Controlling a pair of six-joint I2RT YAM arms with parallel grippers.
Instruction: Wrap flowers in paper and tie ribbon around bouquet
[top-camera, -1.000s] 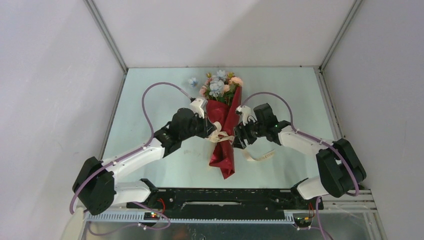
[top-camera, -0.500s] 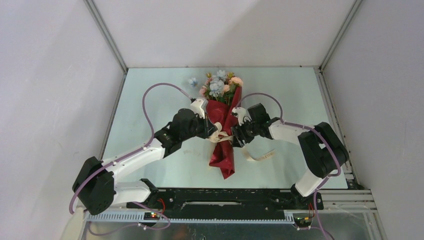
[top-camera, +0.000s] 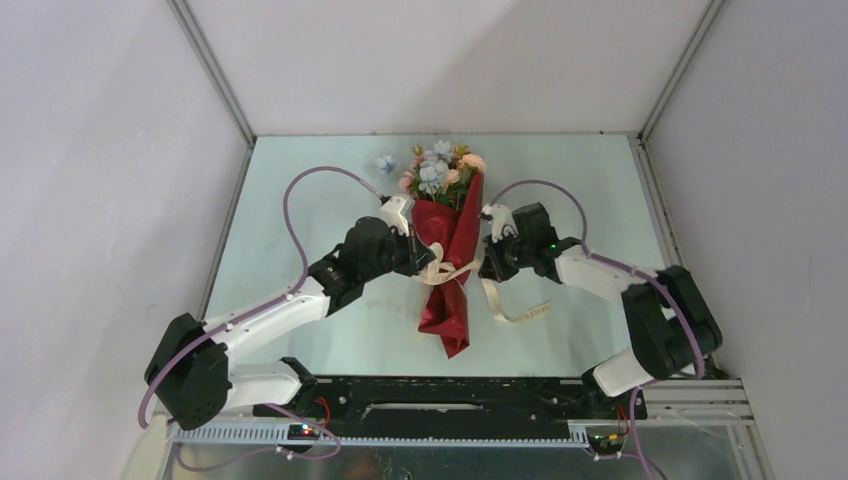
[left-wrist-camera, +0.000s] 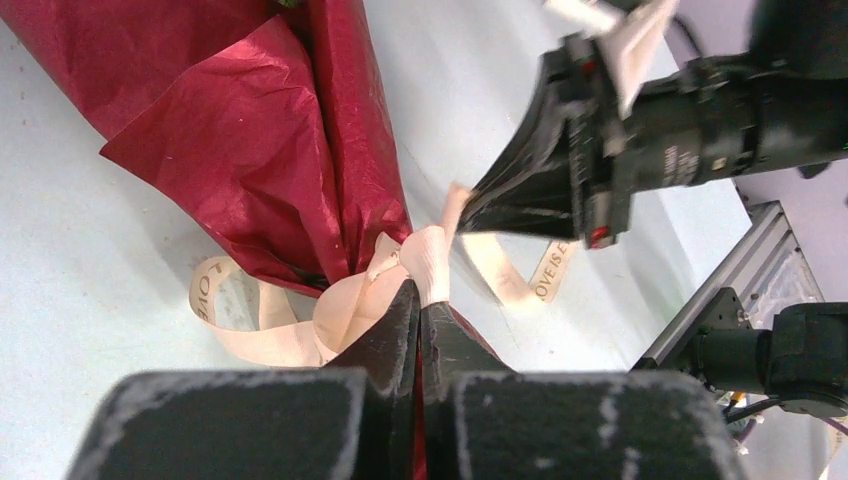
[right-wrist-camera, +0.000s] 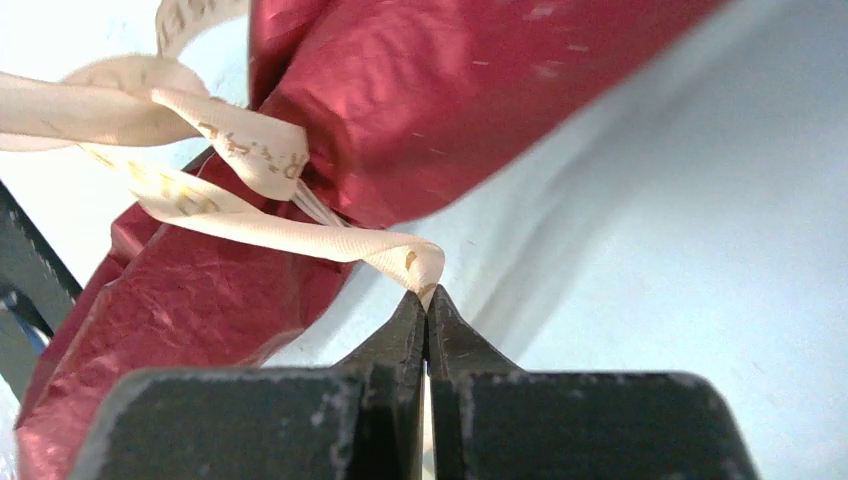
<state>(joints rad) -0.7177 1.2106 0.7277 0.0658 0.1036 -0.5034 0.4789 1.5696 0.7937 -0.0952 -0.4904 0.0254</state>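
The flowers, pink and pale blue heads, stick out of the far end of a cone of red paper lying mid-table. A cream ribbon crosses the cone's waist. My left gripper sits at the cone's left side, shut on a fold of the ribbon. On the cone's right, my right gripper is shut on another strand of the ribbon, which runs taut back to the paper. A loose ribbon tail curls on the table below the right gripper.
One pale blue flower head lies loose on the table left of the bouquet. The metal rail with the arm bases runs along the near edge. White walls close in the back and sides.
My right gripper has shut on the ribbon. The left gripper has stayed put.
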